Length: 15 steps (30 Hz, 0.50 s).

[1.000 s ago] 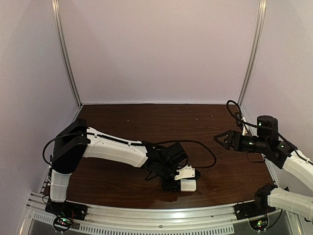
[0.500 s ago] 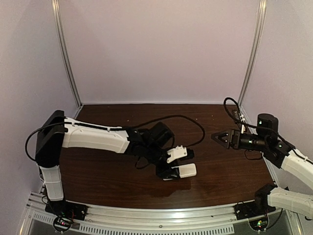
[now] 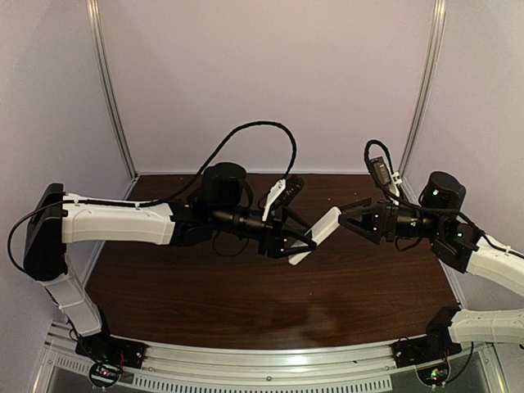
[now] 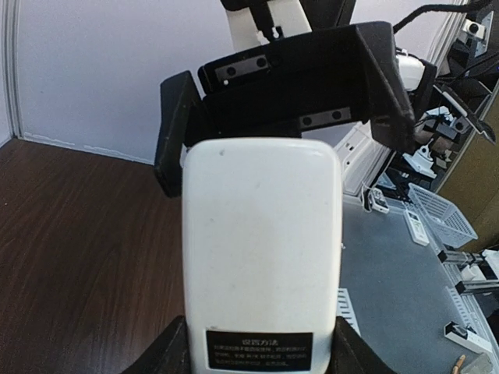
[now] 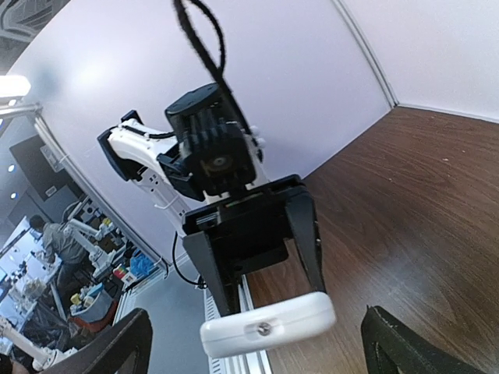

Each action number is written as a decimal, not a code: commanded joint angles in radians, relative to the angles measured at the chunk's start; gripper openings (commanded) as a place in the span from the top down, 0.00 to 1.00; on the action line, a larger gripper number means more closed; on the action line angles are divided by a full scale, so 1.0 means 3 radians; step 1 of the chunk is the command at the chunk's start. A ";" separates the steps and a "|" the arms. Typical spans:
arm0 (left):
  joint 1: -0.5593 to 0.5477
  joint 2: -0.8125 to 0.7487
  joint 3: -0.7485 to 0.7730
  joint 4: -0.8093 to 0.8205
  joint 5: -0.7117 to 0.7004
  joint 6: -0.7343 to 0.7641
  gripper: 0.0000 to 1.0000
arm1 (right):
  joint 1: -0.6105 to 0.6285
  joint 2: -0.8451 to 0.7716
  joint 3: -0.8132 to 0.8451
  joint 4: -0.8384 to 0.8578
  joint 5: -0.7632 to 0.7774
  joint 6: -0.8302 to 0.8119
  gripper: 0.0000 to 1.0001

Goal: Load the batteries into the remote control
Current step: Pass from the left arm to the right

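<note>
My left gripper (image 3: 301, 239) is shut on the white remote control (image 3: 318, 232) and holds it in mid-air above the middle of the table, pointing right. In the left wrist view its plain white back (image 4: 261, 249) with a black label fills the middle, between my fingers (image 4: 168, 352). My right gripper (image 3: 350, 218) is open and empty, with the remote's free end between its fingertips. In the right wrist view the remote's end (image 5: 269, 325) sits between my open fingers (image 5: 117, 343). The batteries are out of view.
The dark wooden table (image 3: 205, 286) lies below both arms. A metal rail (image 3: 246, 360) runs along its near edge. Purple walls close in the back and sides. Black cables loop above the left wrist (image 3: 262, 131) and the right wrist (image 3: 378, 160).
My left arm has lifted the remote from low near the table's front edge up and back to mid-air. My right gripper has moved left toward the remote's end.
</note>
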 commanded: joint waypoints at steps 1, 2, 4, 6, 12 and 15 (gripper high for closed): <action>0.0000 -0.0066 -0.0092 0.0775 0.0303 -0.0440 0.68 | 0.0206 0.0121 0.0187 0.0072 0.0049 -0.0218 0.08; 0.0000 -0.0062 -0.0109 0.0843 0.0338 -0.0479 0.68 | 0.0234 0.0146 0.0194 0.0079 0.0076 -0.0234 0.09; -0.0002 -0.0057 -0.0129 0.0915 0.0371 -0.0540 0.68 | 0.0265 0.0189 0.0213 0.0122 0.0099 -0.0234 0.12; -0.0002 -0.0043 -0.0145 0.0972 0.0394 -0.0602 0.68 | 0.0285 0.0214 0.0232 0.0176 0.0119 -0.0216 0.17; 0.0004 0.0009 -0.0233 0.1372 0.0412 -0.0915 0.68 | 0.0330 0.0303 0.0278 0.0382 0.0134 -0.0078 0.31; 0.0002 0.0041 -0.0261 0.1502 0.0387 -0.1012 0.68 | 0.0343 0.0359 0.0278 0.0482 0.0109 0.0001 0.40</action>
